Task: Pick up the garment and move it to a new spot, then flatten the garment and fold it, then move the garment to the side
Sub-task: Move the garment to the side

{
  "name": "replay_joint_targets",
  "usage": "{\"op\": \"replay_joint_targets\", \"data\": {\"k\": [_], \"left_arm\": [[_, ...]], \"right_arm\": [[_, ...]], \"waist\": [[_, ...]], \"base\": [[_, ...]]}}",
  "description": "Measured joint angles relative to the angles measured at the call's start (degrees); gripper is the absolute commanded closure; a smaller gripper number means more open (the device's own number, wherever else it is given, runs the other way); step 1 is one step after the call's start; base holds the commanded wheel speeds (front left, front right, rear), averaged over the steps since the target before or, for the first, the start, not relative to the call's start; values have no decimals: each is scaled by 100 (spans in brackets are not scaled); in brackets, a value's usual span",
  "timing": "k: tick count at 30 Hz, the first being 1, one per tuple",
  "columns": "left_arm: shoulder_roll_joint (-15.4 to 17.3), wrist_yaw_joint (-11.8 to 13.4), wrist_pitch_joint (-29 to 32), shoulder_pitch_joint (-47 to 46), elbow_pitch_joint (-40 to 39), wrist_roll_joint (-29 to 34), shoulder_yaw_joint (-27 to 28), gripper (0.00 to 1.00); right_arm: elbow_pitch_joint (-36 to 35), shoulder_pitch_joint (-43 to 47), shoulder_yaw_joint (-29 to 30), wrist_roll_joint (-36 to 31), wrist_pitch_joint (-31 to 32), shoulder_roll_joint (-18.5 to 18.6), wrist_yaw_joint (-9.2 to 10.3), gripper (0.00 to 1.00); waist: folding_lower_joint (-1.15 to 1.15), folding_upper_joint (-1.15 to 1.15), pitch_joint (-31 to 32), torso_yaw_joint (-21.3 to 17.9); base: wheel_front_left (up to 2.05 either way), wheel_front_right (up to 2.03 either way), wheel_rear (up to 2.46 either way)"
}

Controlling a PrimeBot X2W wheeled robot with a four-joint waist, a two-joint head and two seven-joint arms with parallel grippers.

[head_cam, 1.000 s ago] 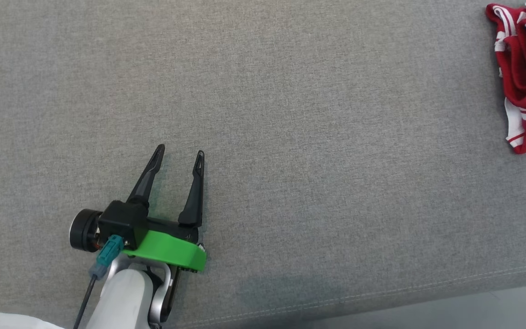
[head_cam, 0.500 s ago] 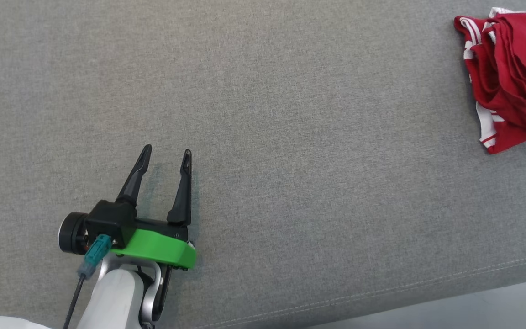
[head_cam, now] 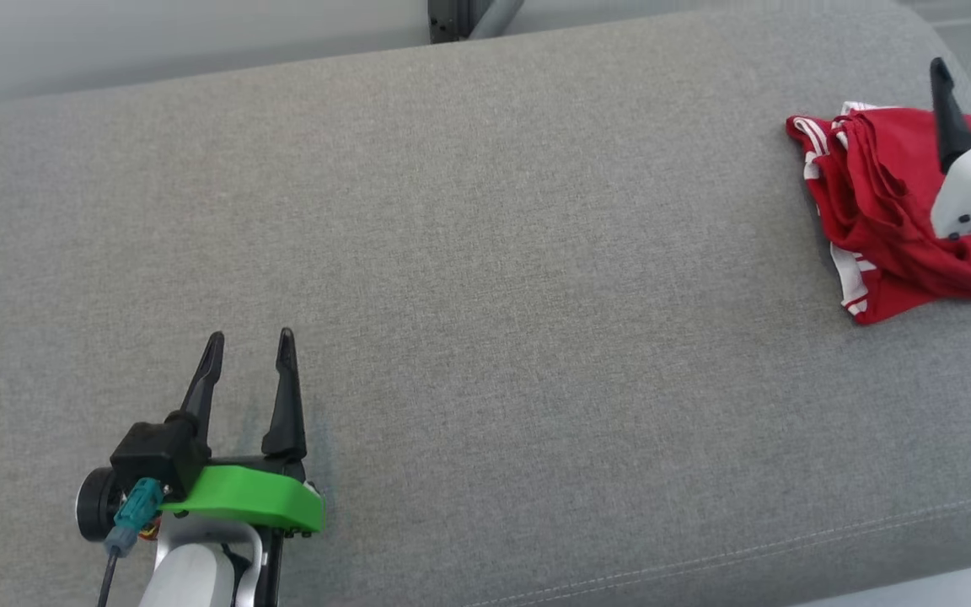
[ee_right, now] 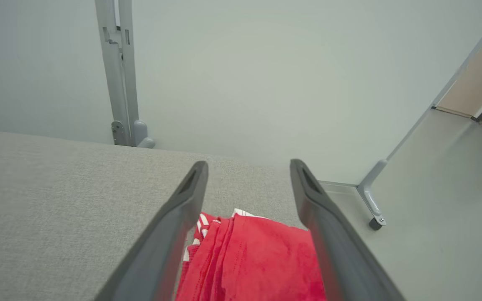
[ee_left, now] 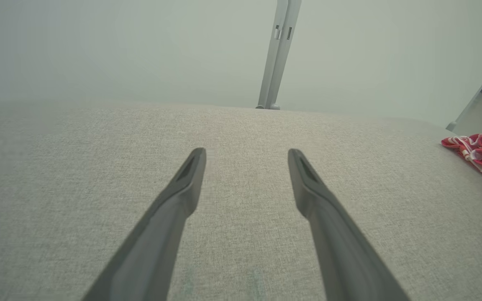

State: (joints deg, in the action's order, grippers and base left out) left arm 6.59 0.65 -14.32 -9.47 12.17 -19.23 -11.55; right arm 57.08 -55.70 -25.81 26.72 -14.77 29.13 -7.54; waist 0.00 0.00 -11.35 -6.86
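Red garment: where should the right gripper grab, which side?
Pinch the raised folds at the middle of the garment, coming straight down. It's a crumpled heap flat on the cushion, edges lying down, so probably nothing to slide under. The right gripper hangs open above it.

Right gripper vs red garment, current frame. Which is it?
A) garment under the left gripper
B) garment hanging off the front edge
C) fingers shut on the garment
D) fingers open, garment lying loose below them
D: in the right wrist view the garment lies bunched on the cushion, showing between the spread fingers of the right gripper, with nothing pinched.
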Motion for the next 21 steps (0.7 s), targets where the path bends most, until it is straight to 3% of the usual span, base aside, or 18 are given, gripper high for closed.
{"op": "replay_joint_targets", "data": {"k": [8,21], "left_arm": [[-66,136,-44,325,178,-187,171,0],[-131,174,-66,678,231,-170,145,0]], "right_arm": [[-1430,1334,873,-354,-23,-598,1,0],[-3660,3882,2184,-1577,-15,-1902,3,0]], "waist": [[0,0,607,169],[0,1,1171,665]], "base": [[0,0,0],[0,0,0]]}}
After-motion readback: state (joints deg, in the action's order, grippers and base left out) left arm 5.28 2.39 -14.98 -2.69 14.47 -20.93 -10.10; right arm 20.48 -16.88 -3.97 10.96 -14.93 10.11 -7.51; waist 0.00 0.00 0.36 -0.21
